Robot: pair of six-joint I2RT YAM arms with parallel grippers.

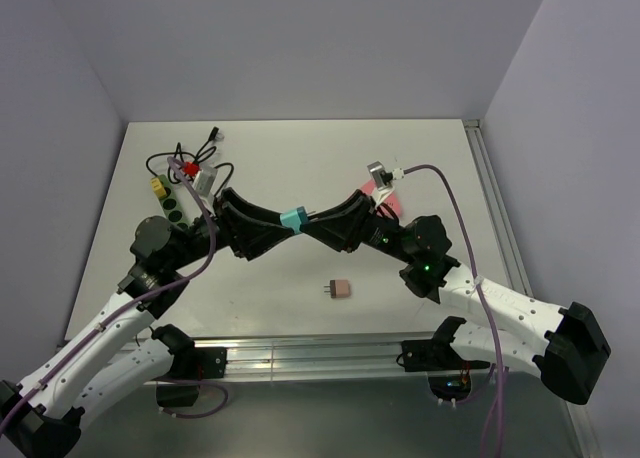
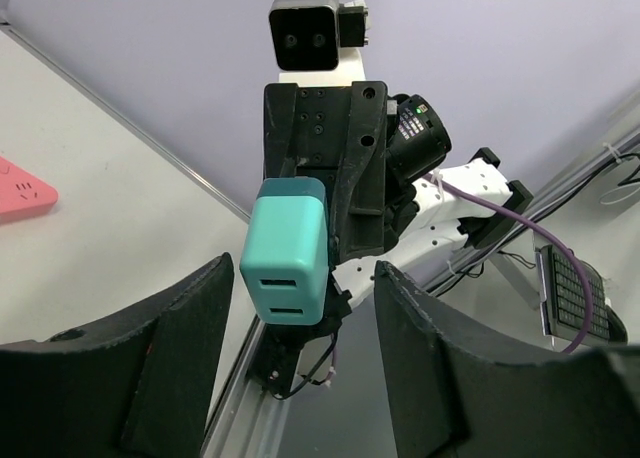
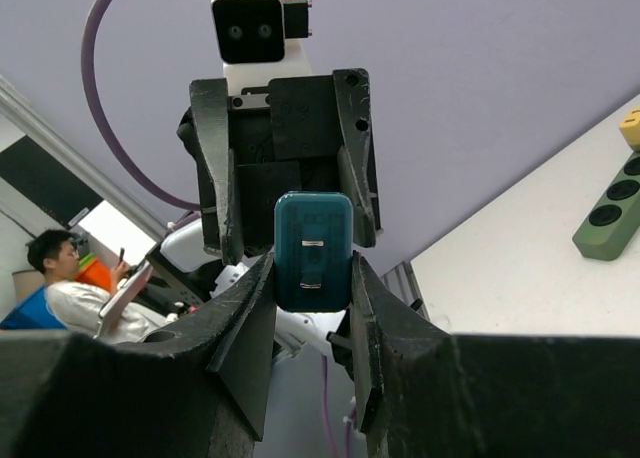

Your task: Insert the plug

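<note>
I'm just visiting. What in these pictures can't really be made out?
- Top view: the green power strip is partly covered by the left arm, so its sockets can't all be counted.
- Top view: a pink item is half hidden behind the right arm.

Bright, even overhead light casts faint shadows on the table (image 1: 300, 158); all 3 views are sharp.
</note>
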